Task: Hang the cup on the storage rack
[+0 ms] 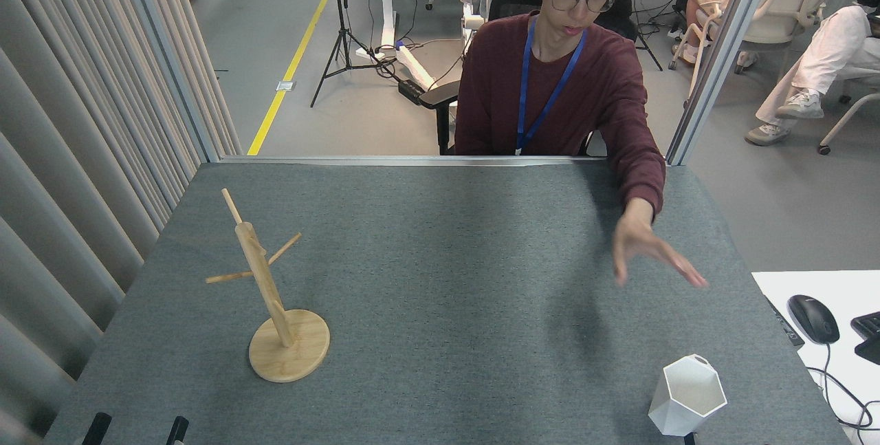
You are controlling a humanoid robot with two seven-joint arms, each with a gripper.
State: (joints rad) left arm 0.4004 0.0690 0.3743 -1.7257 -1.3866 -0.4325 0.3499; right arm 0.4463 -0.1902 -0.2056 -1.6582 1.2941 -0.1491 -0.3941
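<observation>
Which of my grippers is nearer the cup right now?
Right. The right gripper peeks in right beside the cup; the left gripper sits far across, bottom-left, near the rack.

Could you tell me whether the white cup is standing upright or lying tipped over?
Upright. The cup stands on its narrow base on the grey table, its hexagonal rim open upward.

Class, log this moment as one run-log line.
cup: upright, front right | storage rack: left, pegs bare | person's hand: above mat | grippers: left open, empty; right cannot tell | hang: not started
</observation>
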